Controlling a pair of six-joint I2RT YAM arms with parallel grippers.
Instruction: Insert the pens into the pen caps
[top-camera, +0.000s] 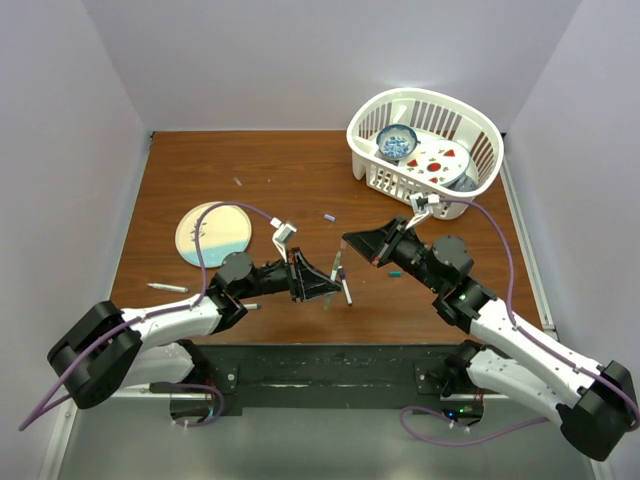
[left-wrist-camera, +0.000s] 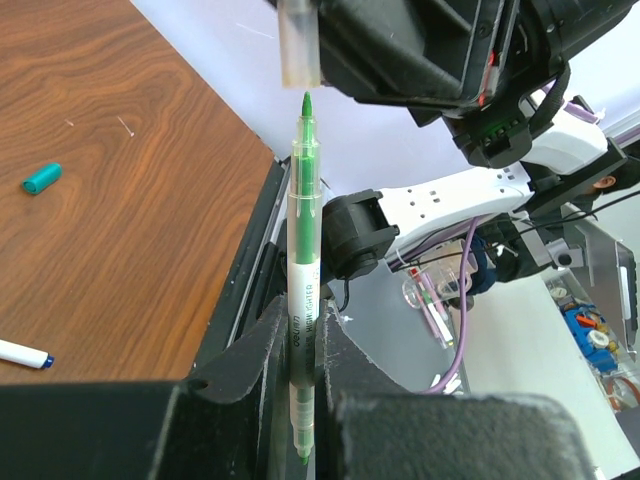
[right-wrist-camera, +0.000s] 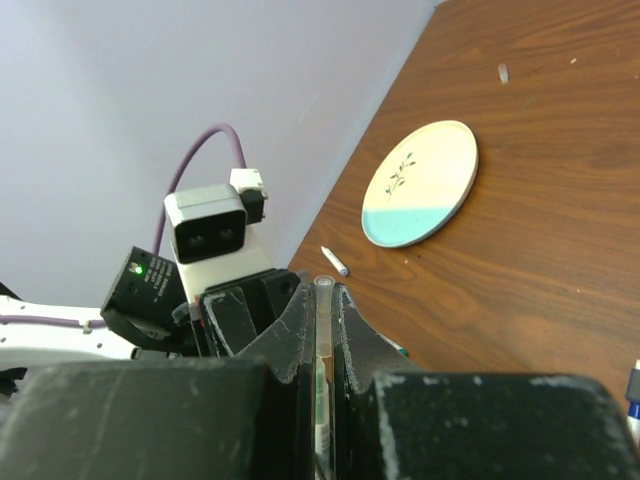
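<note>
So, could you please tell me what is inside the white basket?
The white basket holds a small blue patterned bowl and a white plate with red shapes on it. Anything beneath the plate, or low behind the basket's near wall, is covered.

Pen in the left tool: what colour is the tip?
Green; the pen shows best in the left wrist view.

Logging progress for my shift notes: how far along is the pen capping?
Done: no finished pen is clearly visible. In hand: the left end effector grips a green-tipped pen, and the right end effector holds a clear cap just beyond its tip, not yet on. Left: seat that cap, then deal with the teal cap, blue cap and white pens lying loose.
</note>
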